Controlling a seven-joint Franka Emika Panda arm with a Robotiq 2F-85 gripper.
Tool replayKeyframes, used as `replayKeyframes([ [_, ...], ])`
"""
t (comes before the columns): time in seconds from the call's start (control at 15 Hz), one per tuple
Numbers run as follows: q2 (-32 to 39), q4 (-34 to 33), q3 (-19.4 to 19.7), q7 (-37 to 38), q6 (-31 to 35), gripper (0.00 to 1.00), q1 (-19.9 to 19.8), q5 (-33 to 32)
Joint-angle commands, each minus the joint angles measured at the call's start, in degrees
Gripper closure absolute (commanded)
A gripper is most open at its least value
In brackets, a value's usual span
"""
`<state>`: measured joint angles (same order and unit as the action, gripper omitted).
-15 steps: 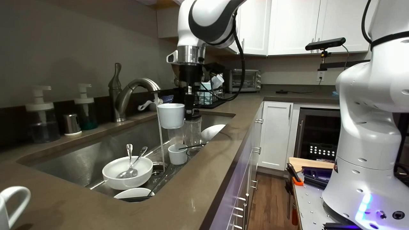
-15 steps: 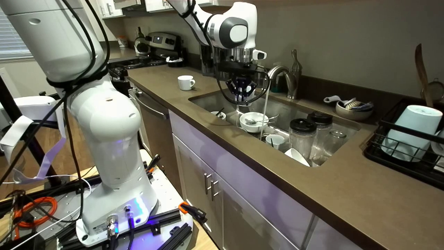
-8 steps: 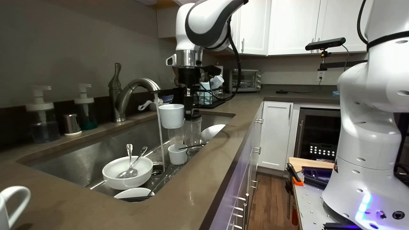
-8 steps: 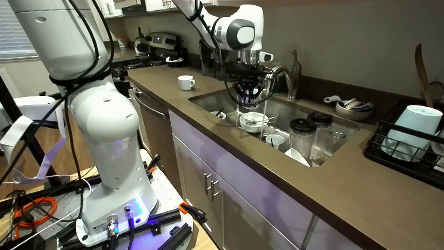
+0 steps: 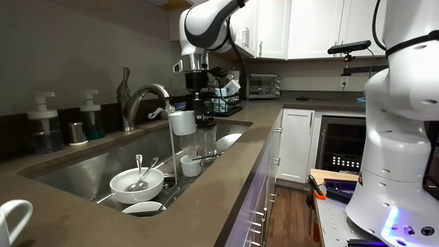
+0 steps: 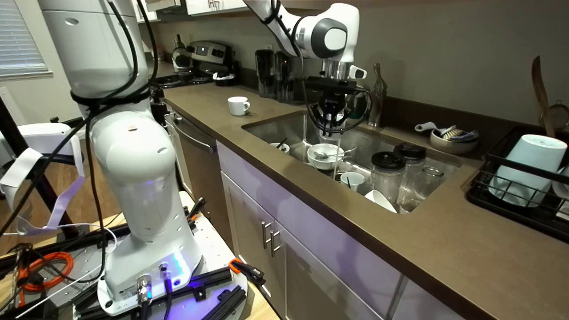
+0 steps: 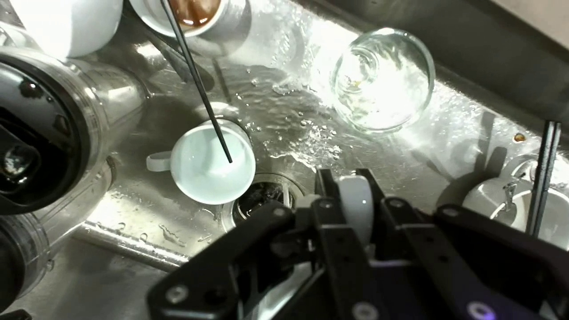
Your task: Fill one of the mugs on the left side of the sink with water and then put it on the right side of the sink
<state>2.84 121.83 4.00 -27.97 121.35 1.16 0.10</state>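
In the wrist view my gripper (image 7: 346, 180) is shut on the white handle (image 7: 358, 206) of a mug. That mug (image 5: 182, 123) hangs above the sink (image 5: 84, 176), roughly upright with a slight tilt. Water runs from the faucet (image 5: 151, 89), and its stream (image 5: 173, 152) passes along the mug's edge down to the drain; whether any enters the mug I cannot tell. The gripper (image 6: 330, 131) hides most of the held mug and the upper stream in an exterior view. The second mug (image 6: 237, 106) stands on the counter left of the sink.
Inside the basin are a white bowl with spoons (image 5: 137, 187), a small white cup (image 7: 213, 166) with a dark stick, a clear glass (image 7: 384, 80) and jars with black lids (image 6: 388, 171). A black dish rack (image 6: 524, 178) stands right of the sink.
My gripper and the held mug have moved a short way rightward in an exterior view, to in front of the faucet. The mug now tilts slightly more. The grip has not changed.
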Motion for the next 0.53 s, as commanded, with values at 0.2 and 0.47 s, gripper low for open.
replayKeyframes([
  [0.2,6.32,-8.14,-1.31,-2.96,-3.28,0.95,-3.06,1.26],
  [0.47,6.81,-7.26,-1.68,-0.84,-1.38,0.84,-3.25,-0.21],
])
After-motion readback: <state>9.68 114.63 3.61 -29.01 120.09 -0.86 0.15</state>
